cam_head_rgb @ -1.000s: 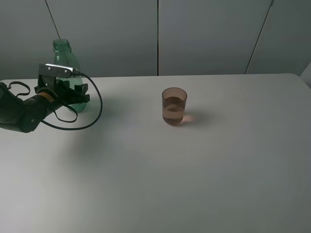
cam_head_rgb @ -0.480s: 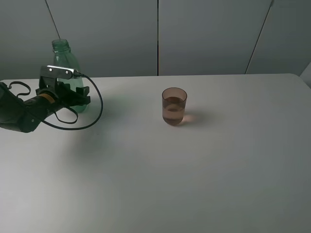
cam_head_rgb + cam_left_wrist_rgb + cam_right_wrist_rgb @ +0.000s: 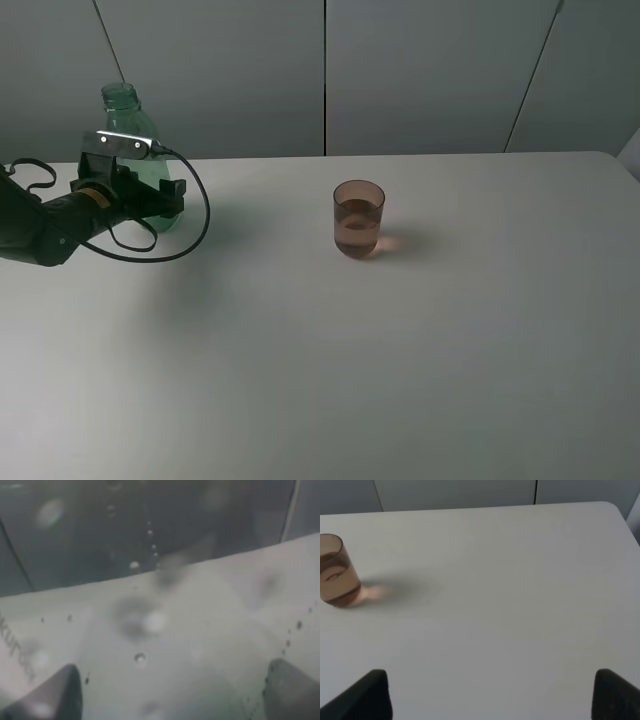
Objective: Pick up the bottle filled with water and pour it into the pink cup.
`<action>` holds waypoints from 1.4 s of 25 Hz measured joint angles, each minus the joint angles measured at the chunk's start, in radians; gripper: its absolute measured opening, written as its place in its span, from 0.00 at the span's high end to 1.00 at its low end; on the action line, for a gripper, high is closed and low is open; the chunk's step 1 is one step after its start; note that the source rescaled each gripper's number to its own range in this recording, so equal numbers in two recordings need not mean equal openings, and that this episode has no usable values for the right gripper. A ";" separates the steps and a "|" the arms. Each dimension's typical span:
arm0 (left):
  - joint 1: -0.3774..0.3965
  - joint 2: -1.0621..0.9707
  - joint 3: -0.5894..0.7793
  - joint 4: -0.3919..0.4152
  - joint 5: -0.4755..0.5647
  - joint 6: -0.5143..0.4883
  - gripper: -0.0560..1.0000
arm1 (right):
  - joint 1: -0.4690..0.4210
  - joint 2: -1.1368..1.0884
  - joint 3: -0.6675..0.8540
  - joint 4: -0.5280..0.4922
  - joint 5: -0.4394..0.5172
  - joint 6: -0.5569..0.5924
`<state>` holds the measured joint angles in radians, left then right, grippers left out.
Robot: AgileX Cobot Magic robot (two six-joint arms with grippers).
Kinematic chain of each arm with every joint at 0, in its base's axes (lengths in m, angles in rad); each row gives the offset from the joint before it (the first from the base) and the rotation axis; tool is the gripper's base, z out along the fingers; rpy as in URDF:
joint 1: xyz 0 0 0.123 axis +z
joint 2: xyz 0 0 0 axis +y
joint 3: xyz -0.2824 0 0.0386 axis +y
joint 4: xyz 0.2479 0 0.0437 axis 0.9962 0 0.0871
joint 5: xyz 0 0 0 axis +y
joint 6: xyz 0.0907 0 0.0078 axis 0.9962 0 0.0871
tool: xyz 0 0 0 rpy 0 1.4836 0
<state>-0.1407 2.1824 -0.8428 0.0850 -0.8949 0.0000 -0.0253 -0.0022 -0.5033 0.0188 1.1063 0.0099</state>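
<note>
The green transparent bottle [image 3: 124, 116] stands at the far left of the white table [image 3: 400, 360], near its back edge, leaning slightly left. My left gripper [image 3: 160, 200] is closed around its lower body. In the left wrist view the bottle's wet wall [image 3: 165, 630] fills the picture between the two fingertips [image 3: 60, 690]. The pink cup [image 3: 358, 219] stands upright in the middle of the table with liquid in it, well right of the bottle. It also shows in the right wrist view [image 3: 334, 571]. My right gripper [image 3: 490, 695] is open and empty; it is out of the high view.
A grey panelled wall [image 3: 420, 70] runs behind the table. The table's right corner [image 3: 615, 160] shows at the far right. A black cable [image 3: 195, 225] loops from my left wrist over the table beside the bottle.
My left gripper and the bottle have shifted slightly left and up; the bottle's neck now leans a little more left. The cup has not moved.
</note>
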 joint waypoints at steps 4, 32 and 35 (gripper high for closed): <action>0.000 -0.027 0.000 -0.002 0.078 0.017 0.04 | 0.000 0.000 0.000 0.000 0.000 0.000; -0.006 -0.366 0.195 -0.036 0.619 -0.049 0.04 | 0.000 0.000 0.000 0.000 0.000 0.000; -0.008 -0.554 0.198 -0.039 0.884 -0.085 0.04 | 0.000 0.000 0.000 0.000 0.000 0.000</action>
<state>-0.1486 1.6281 -0.6452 0.0465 -0.0111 -0.0846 -0.0253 -0.0022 -0.5033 0.0188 1.1063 0.0099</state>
